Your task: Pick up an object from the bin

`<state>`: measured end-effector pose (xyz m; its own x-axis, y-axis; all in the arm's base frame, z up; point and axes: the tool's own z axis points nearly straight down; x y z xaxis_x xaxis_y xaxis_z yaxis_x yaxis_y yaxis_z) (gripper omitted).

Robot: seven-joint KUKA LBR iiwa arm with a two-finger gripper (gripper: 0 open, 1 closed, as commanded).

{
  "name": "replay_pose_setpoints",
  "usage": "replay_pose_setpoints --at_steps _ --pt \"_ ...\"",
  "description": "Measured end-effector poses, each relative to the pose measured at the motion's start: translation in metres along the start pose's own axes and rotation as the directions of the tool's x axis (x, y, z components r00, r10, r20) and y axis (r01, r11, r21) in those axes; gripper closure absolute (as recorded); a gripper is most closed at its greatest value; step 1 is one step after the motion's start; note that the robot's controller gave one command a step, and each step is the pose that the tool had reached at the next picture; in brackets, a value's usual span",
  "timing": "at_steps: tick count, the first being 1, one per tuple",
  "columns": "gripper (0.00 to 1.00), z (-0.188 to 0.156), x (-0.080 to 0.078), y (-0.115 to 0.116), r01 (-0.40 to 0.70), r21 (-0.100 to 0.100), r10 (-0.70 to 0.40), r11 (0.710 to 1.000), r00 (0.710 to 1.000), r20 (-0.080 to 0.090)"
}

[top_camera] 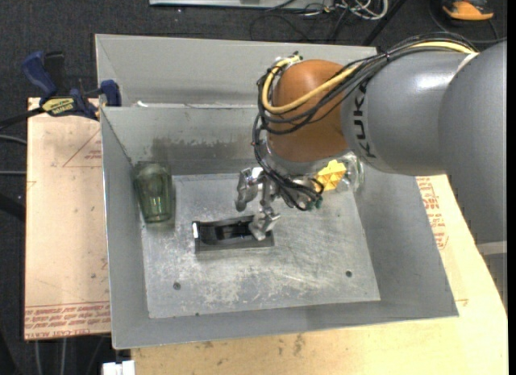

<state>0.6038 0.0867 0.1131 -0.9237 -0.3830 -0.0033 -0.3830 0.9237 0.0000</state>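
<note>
The arm (pixel 419 115) is reaching in from 3 o'clock over the grey bin (pixel 121 204). A flat black rectangular object (pixel 222 234) is lying just 9 o'clock of the floor's middle. A greenish glass (pixel 155 193) is standing at 10 o'clock. The gripper (pixel 255 206) is hanging with fingers apart at the black object's 3 o'clock end. A yellow thing (pixel 330 176) is lying at 2 o'clock

Grey KUKA arm (pixel 427 115), orange wrist cover (pixel 310 115), yellow-black cables (pixel 339 77).

Grey bin (pixel 282 281): glass (pixel 155 193), black stapler (pixel 228 234).
</note>
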Motion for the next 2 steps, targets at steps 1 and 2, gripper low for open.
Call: replay_pose_setpoints --at_steps 1,2 --pt "1.00 0.0001 0.0000 -0.0001 0.000 0.000 0.000 1.000 1.000 0.000" --pt "1.00 -0.0016 0.0024 0.0000 0.000 0.000 0.000 1.000 1.000 0.006"
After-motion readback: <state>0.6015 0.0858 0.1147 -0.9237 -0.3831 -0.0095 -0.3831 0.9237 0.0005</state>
